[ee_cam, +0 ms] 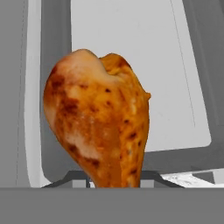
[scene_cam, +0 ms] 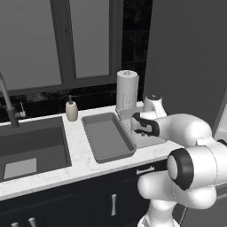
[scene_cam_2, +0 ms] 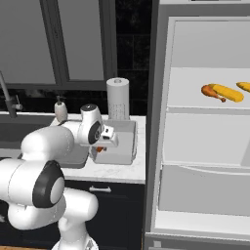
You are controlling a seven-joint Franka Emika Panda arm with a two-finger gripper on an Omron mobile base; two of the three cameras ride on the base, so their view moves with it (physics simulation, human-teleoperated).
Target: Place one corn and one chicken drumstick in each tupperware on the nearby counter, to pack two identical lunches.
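Note:
My gripper (scene_cam_2: pixel 100 147) is shut on a reddish-brown chicken drumstick (ee_cam: pixel 98 127), bulbous end forward, whose orange tip (scene_cam_2: pixel 99 149) peeks out below the hand. It hangs just above the shorter tupperware (scene_cam_2: pixel 124 141) at the right end of the counter (scene_cam: pixel 80 155); that container's grey wall (ee_cam: pixel 54 87) lies under the meat. The longer tupperware (scene_cam: pixel 106 137) sits to its left and looks bare inside. On a shelf of the open fridge lie another drumstick (scene_cam_2: pixel 211 92) and two corn cobs (scene_cam_2: pixel 227 93), one of them at the frame's edge (scene_cam_2: pixel 243 86).
A paper towel roll (scene_cam: pixel 127 90) stands behind the containers, and a soap dispenser (scene_cam: pixel 71 110) to its left. The dark sink (scene_cam: pixel 31 146) and faucet (scene_cam: pixel 6 102) take the counter's left. The open fridge (scene_cam_2: pixel 205 136) stands right of the counter.

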